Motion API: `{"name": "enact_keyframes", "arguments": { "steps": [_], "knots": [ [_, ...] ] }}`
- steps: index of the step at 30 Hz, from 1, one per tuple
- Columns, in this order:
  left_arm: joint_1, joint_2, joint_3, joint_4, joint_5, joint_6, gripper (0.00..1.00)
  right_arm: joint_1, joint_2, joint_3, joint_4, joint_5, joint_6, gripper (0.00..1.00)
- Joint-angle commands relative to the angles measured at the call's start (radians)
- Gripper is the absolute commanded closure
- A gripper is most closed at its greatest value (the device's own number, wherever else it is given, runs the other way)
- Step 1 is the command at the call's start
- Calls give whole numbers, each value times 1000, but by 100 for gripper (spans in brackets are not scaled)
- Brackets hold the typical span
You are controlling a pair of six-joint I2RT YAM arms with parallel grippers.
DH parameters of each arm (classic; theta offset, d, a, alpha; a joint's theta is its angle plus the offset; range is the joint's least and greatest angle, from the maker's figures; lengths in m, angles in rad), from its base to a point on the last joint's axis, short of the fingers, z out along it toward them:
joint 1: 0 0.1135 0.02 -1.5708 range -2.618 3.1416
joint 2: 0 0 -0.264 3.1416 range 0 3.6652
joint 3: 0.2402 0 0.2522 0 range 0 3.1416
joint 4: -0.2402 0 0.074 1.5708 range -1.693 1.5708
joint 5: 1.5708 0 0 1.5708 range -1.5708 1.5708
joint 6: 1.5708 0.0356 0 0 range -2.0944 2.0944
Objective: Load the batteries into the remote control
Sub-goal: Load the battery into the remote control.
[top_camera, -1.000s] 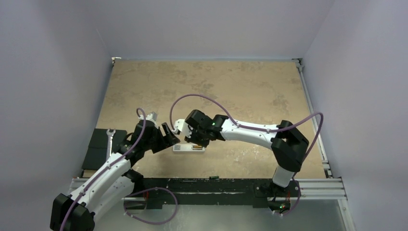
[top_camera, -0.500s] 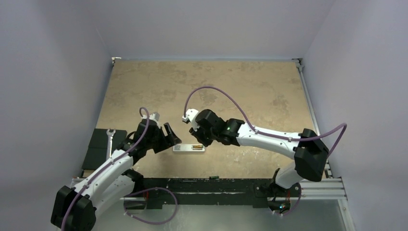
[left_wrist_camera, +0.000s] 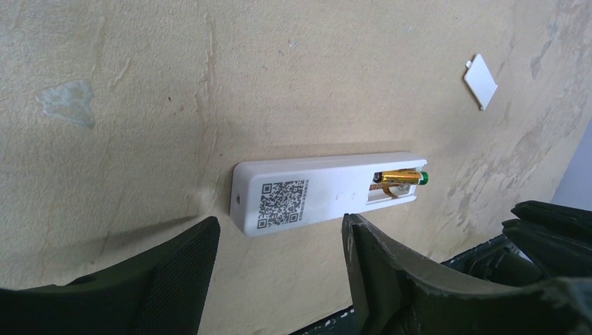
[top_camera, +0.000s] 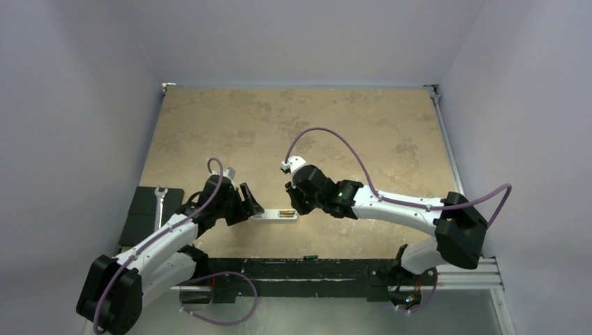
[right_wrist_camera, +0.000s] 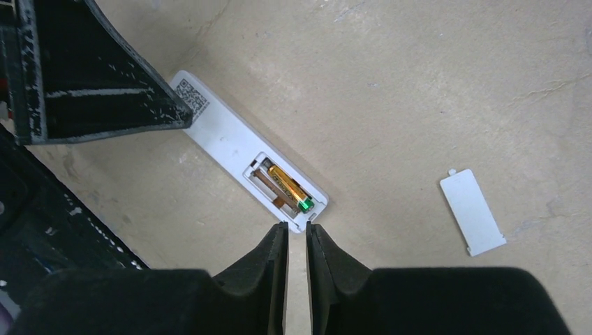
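Note:
The white remote control [top_camera: 269,216] lies back-up on the tan table, its QR label toward my left gripper. Its battery bay is open, with one gold battery with a green end [left_wrist_camera: 403,179] lying in it; the battery also shows in the right wrist view [right_wrist_camera: 290,187]. My left gripper [left_wrist_camera: 279,237] is open and empty, its jaws low by the remote's QR end [left_wrist_camera: 283,202]. My right gripper [right_wrist_camera: 295,227] is shut but for a thin gap, empty, its tips just off the remote's battery end [right_wrist_camera: 317,202]. A small dark cylinder [top_camera: 311,257] lies on the front rail.
The loose white battery cover [right_wrist_camera: 472,212] lies on the table beyond the remote's battery end, also in the left wrist view [left_wrist_camera: 481,81]. A black pad [top_camera: 143,213] with a wrench [top_camera: 160,197] sits at the left edge. The black rail [top_camera: 335,269] runs along the near edge.
My right gripper has risen a little and turned, staying just off the remote's battery end. My left gripper has come down a little by the remote's left end.

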Motion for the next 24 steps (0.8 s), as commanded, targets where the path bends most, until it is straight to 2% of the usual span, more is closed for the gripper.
{"name": "enact_keyframes", "arguments": {
  "steps": [1,7,14,24],
  "knots": [
    [5,23,-13,71,27,17,37,-7,-14,-8,67,10,116,78],
    [5,33,-21,91,33,19,42,-11,23,-27,112,-33,201,77],
    [5,46,-28,110,42,27,47,-18,48,-59,145,0,301,74],
    [3,47,-32,123,54,31,52,-24,66,-73,145,44,353,71]
  ]
}}
